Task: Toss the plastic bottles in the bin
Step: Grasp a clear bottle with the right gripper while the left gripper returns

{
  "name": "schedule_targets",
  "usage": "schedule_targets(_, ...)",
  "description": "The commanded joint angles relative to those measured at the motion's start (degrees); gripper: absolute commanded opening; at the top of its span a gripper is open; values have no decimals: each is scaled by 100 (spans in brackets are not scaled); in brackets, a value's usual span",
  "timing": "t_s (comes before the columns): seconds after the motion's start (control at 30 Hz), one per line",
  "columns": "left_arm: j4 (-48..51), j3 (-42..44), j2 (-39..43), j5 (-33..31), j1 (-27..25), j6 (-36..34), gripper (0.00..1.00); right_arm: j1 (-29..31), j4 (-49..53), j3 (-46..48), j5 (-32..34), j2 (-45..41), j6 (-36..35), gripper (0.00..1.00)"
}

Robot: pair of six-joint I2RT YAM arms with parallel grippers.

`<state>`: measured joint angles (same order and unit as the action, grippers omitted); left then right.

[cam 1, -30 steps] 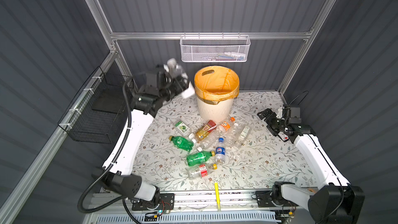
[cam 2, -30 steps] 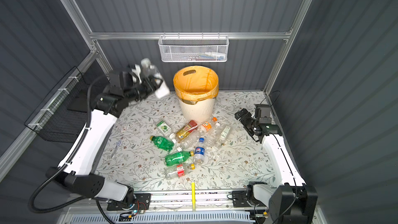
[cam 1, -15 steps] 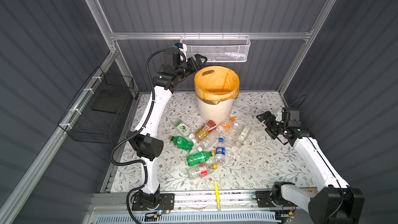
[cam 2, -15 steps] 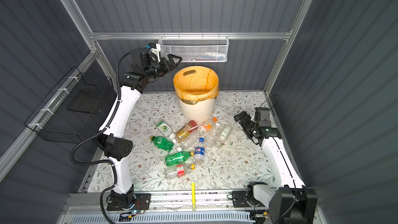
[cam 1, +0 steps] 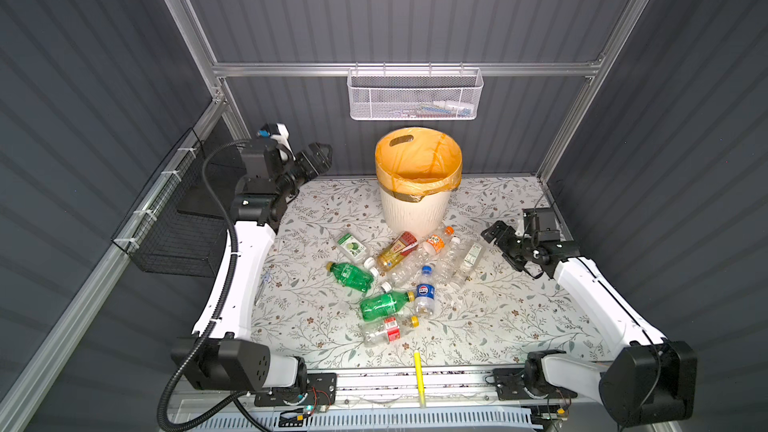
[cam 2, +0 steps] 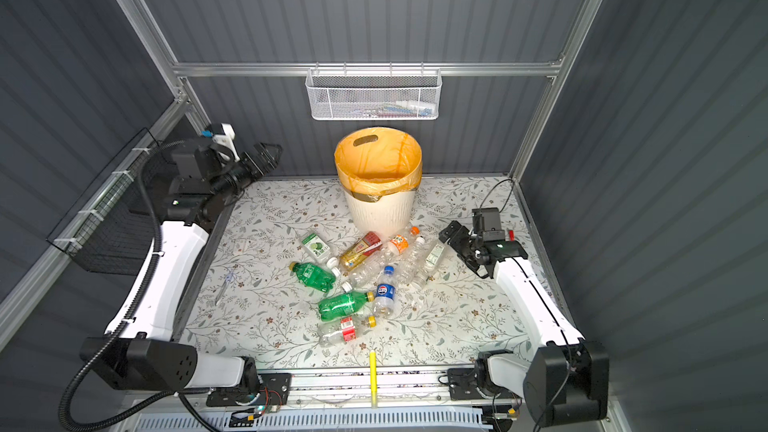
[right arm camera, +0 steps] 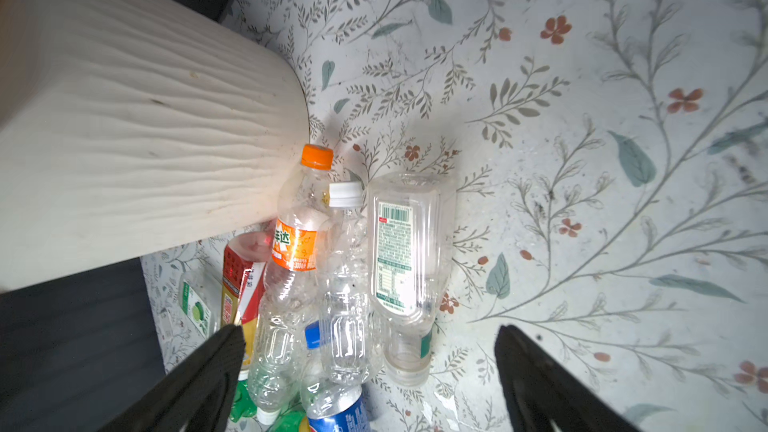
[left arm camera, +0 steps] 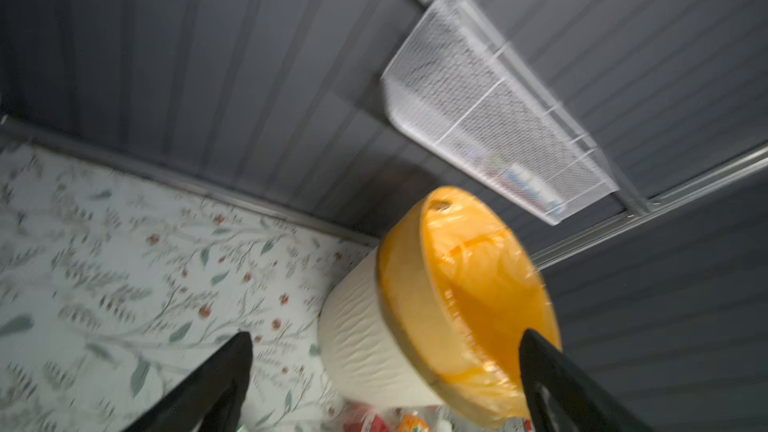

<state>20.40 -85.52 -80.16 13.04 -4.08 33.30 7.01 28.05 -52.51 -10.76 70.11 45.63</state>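
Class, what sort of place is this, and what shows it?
Probably a robotics test cell: grey panel walls on an aluminium frame, a left arm and right arm mounted at the front of the table, and plastic bottles scattered before a lined bin.

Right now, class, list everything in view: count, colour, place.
plastic bottles: about ten, clear, green or amber, lying clustered before the bin
bin: one, cream with orange liner, upright at the mat's back
strip: one, yellow, front edge
mesh basket: one, white, hung on back wall
wire basket: one, black, left wall
floral mat: one, pale, covering the table
left gripper: one, black, open, empty, left of the bin
right gripper: one, black, open, empty, right of the bottles
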Motion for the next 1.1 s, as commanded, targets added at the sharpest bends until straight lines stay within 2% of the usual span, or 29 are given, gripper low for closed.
schedule_targets(0.0,54,980,-44,-48,126,3,100,261,49,130,366,261,-7,95)
schedule_targets(0.2,104,1869,70,-116,143,-191,99,638,-230,315,648,755,164,93)
schedule_targets(0.43,-102,2568,219,-80,143,-70,100,712,-625,470,779,1248,280,86)
schedule_targets(1.07,-290,3011,222,-40,143,44,99,791,-1225,216,936,2217,270,77)
